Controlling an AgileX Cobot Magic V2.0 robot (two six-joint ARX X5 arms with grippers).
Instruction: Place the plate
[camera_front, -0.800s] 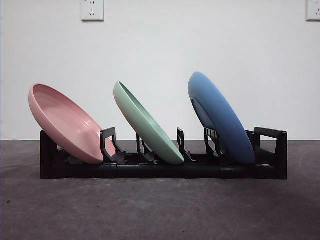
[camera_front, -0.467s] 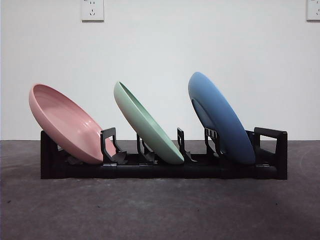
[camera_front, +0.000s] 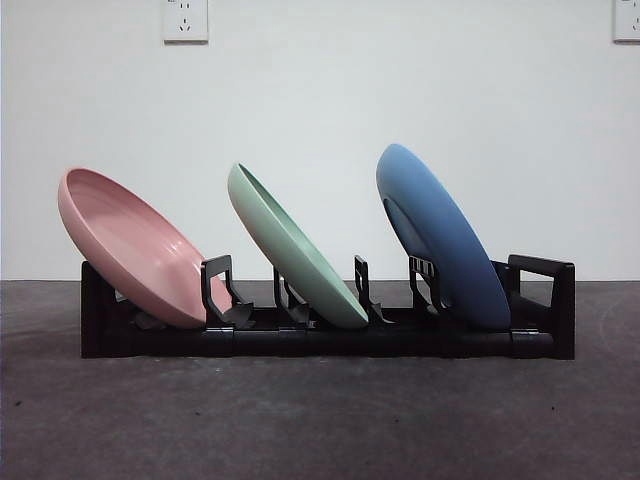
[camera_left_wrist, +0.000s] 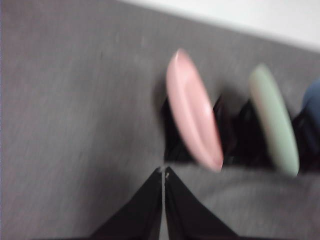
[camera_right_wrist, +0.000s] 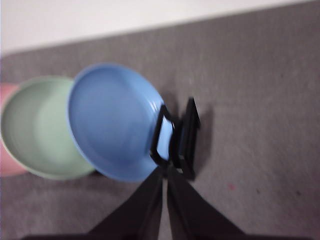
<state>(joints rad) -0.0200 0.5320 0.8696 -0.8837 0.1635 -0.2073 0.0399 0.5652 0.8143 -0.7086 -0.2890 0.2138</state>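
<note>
**Three plates in rack, both grippers closed and empty**

Left gripper (camera_left_wrist: 163, 172): jaws together, holding nothing, above table (camera_left_wrist: 75, 125) near pink plate (camera_left_wrist: 192, 110). Right gripper (camera_right_wrist: 164, 172): jaws together, empty, beside blue plate (camera_right_wrist: 112, 120). In black rack (camera_front: 330, 340), all tilted: pink, green plate (camera_front: 295, 250), blue.

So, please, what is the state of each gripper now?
Left gripper: closed, holding nothing.
Right gripper: closed, holding nothing.

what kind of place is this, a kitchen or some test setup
Likely a lab test setup, not a kitchen: a black rack with three plates stands on a bare grey table before a plain white wall with sockets. No sink or counter shows.
</note>
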